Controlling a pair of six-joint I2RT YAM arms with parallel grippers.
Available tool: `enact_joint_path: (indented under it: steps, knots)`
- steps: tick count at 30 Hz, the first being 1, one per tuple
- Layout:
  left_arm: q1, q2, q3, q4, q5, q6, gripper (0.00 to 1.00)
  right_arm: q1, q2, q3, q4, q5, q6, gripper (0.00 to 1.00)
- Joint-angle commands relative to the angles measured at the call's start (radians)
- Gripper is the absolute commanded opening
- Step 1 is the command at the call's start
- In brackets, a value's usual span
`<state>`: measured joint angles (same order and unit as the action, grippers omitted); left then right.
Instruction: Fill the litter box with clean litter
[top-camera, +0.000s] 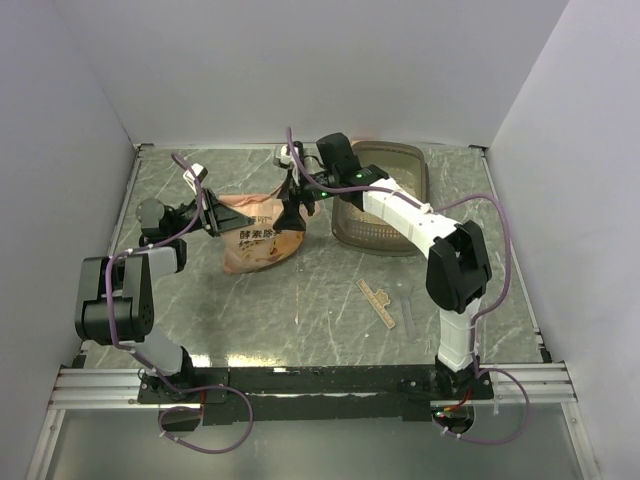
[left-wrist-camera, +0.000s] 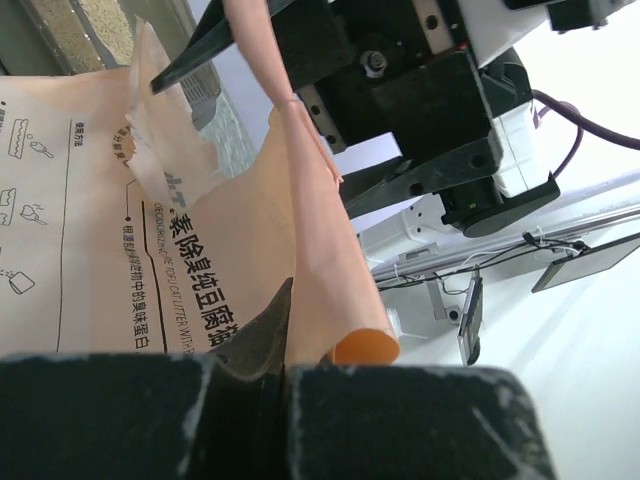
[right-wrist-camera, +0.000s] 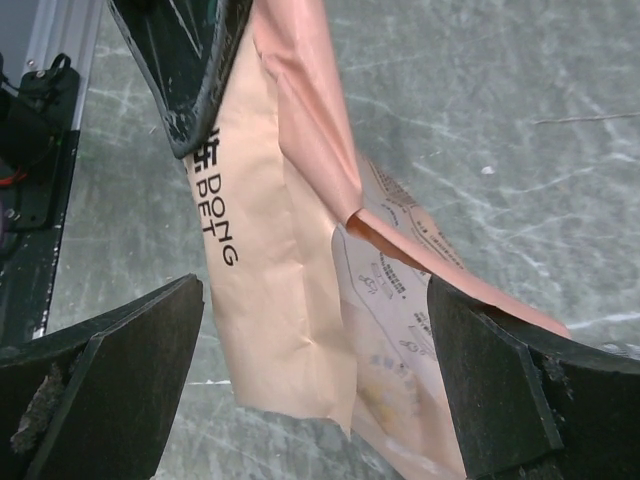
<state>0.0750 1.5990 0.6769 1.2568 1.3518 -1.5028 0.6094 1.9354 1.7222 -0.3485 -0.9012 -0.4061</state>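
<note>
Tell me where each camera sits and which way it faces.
Top external: above and behind the bases, looking down on table, pouch, litter box; left arm and right arm show.
Left wrist: low beside the pouch, facing the right arm; left fingers shut on the pouch.
Right wrist: above the pouch, facing down; right fingers open astride it.
Wrist views share the pouch and each other's fingers.

You have soft, even light from overhead in the top view, with bright white walls and only faint shadows on the worktop (top-camera: 300, 300). Your left wrist view burns out to white on the right, and the left claw (left-wrist-camera: 278, 375) is a dim, dark mass. Your right wrist view is sharp on the pouch (right-wrist-camera: 290, 300).
</note>
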Motion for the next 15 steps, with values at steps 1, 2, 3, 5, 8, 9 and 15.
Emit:
enact_joint_path:
  steps: [1, 2, 3, 5, 8, 9, 15]
  knots:
    - [-0.007, -0.074, 0.015, 0.572, 0.035, -0.025, 0.01, 0.013, 0.019, 0.053, -0.004, -0.082, -0.037, 0.98]
    - [-0.007, -0.077, 0.015, 0.564, 0.032, -0.017, 0.01, 0.015, 0.023, 0.054, -0.010, -0.096, -0.042, 0.95]
    - [-0.007, -0.080, 0.010, 0.550, 0.030, -0.011, 0.01, 0.015, 0.027, 0.057, -0.032, -0.105, -0.048, 0.90]
    - [-0.007, -0.088, 0.010, 0.533, 0.026, 0.006, 0.01, 0.020, 0.039, 0.074, -0.058, -0.120, -0.054, 0.73]
    - [-0.007, -0.096, 0.007, 0.506, 0.015, 0.024, 0.01, 0.023, 0.043, 0.079, -0.070, -0.116, -0.036, 0.11]
    - [-0.007, -0.103, 0.009, 0.475, 0.012, 0.033, 0.01, 0.027, 0.037, 0.071, -0.069, -0.111, -0.036, 0.00]
    - [-0.004, -0.158, 0.064, 0.105, -0.040, 0.211, 0.17, 0.046, -0.078, -0.074, 0.081, -0.071, 0.038, 0.00]
